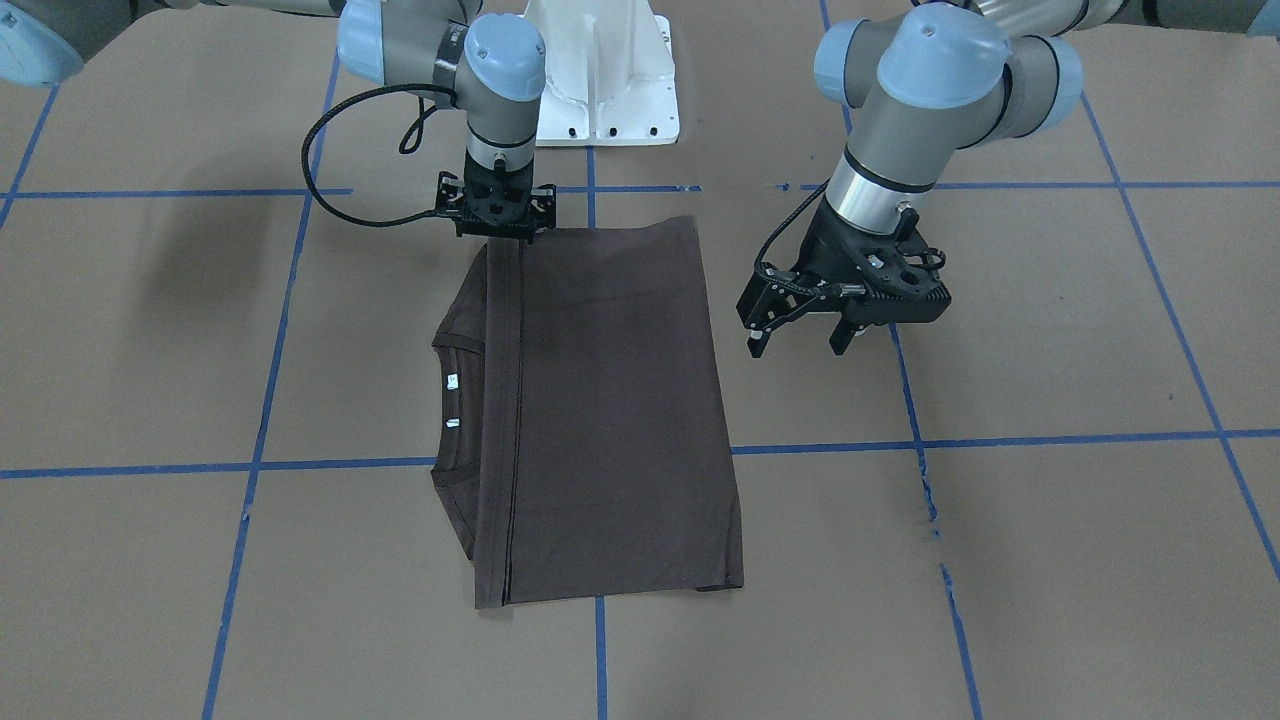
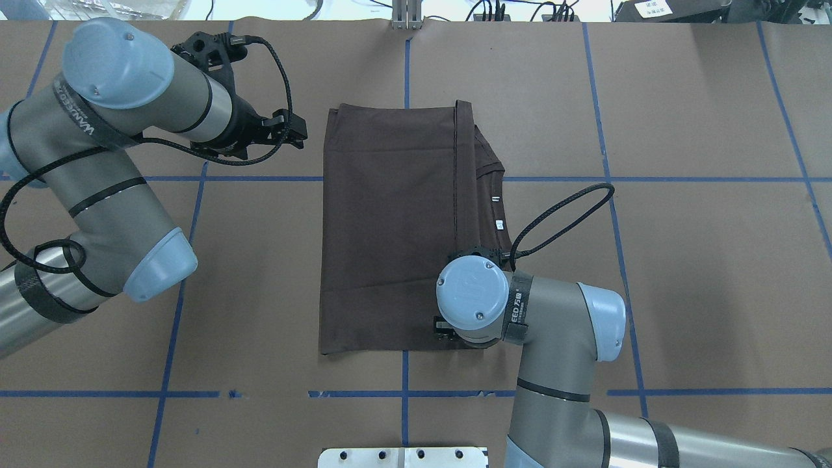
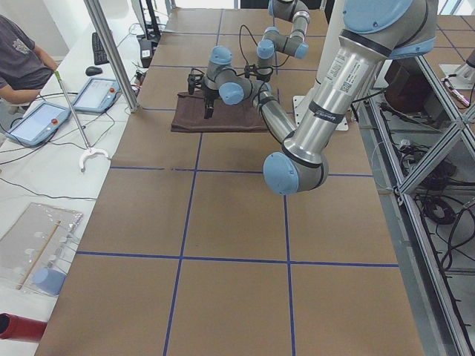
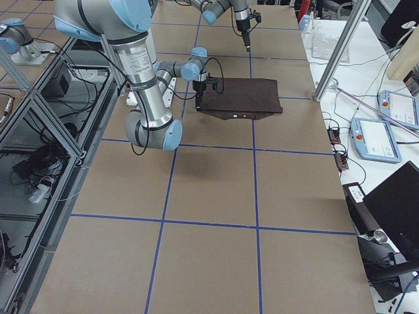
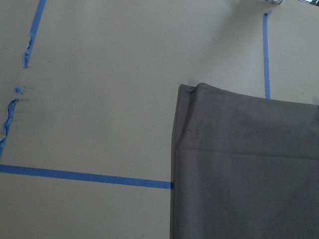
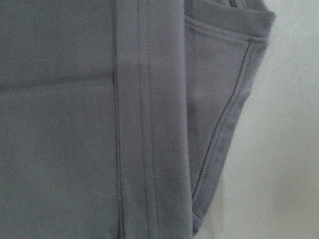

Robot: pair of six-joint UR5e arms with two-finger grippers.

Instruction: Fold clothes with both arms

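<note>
The dark brown T-shirt [image 1: 610, 420] lies flat on the table, folded into a rectangle, with a hemmed edge laid over the collar side. The ribbed collar and white neck label [image 1: 452, 380] stick out along one long side. The shirt also shows from overhead [image 2: 390, 227]. My left gripper [image 1: 800, 340] is open and empty. It hovers above the bare table beside the shirt's plain long edge, which its wrist view shows [image 5: 249, 169]. My right gripper [image 1: 497, 232] points straight down at the shirt's corner nearest the robot base. Its fingers are hidden, so I cannot tell its state. Its wrist view shows cloth close up [image 6: 75, 124].
The white pedestal base [image 1: 600, 80] stands at the robot's edge of the table. Blue tape lines [image 1: 260, 400] grid the brown tabletop. A seated operator [image 3: 18, 59] and tablets [image 3: 37, 122] are beside the table's far side.
</note>
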